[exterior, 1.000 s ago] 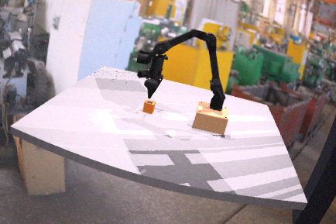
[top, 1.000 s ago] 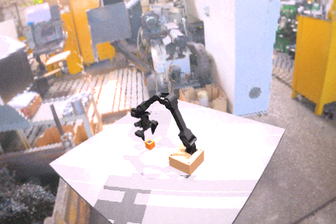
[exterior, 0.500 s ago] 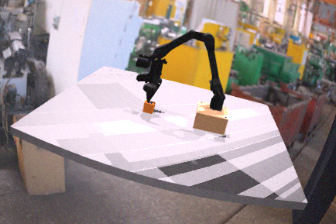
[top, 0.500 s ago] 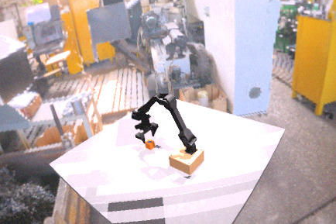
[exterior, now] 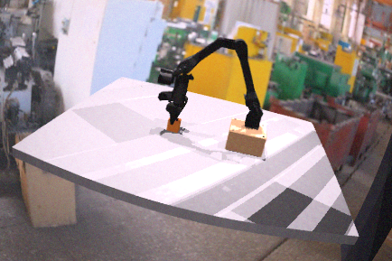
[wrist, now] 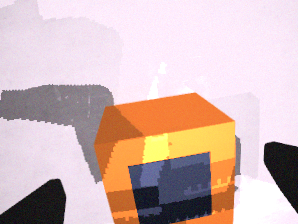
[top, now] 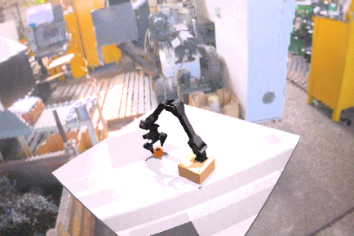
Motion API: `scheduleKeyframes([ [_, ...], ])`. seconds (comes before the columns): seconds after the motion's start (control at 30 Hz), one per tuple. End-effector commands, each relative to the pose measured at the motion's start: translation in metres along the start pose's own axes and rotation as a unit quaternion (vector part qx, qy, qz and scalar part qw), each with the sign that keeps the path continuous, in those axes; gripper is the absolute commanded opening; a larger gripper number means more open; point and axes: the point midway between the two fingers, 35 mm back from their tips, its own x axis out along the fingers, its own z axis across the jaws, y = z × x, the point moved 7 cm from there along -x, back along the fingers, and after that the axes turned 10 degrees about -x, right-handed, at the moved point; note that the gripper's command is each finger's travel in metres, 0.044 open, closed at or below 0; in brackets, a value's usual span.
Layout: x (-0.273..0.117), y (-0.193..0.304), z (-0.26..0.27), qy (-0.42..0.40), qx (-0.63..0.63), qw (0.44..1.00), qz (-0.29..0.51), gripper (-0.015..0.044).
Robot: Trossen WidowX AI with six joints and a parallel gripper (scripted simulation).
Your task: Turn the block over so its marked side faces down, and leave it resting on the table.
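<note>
Gripper [top: 157, 143] [exterior: 173, 121] [wrist: 166, 172] wide open, nothing held; fingers at approx. 8 and 4 o'clock straddle block [top: 158, 153] [exterior: 173, 125] [wrist: 170, 117], prob. for side grip, mark up.

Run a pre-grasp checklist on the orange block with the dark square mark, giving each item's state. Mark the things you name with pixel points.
1. Black two-fingered gripper [top: 158, 143] [exterior: 173, 117] [wrist: 166, 172] open: ok.
2. Orange block with dark square mark [top: 158, 152] [exterior: 173, 125] [wrist: 170, 145] between the open fingers in the wrist view: ok.
3. Block resting on the white table [top: 236, 149] [exterior: 135, 147]: ok.
4. Marked side down: not ok; it faces up.
5. Fingertips low enough to grip: cannot tell.
</note>
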Motion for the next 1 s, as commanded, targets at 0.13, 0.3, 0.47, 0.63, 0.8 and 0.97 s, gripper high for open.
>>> scheduleKeyframes([
  [0.13, 0.0110, 0.0020, 0.0006, -0.003, -0.001, 1.000, 0.005, 0.0387],
  [0.3, 0.0110, 0.0020, 0.0006, -0.003, -0.001, 1.000, 0.005, 0.0256],
  [0.47, 0.0110, 0.0020, 0.0006, -0.003, -0.001, 1.000, 0.005, 0.0203],
  [0.63, 0.0110, 0.0020, 0.0006, -0.003, -0.001, 1.000, 0.005, 0.0170],
  [0.8, 0.0110, 0.0020, 0.0006, -0.003, -0.001, 1.000, 0.005, 0.0137],
  [0.97, 0.0110, 0.0020, 0.0006, -0.003, -0.001, 1.000, 0.005, 0.0103],
])
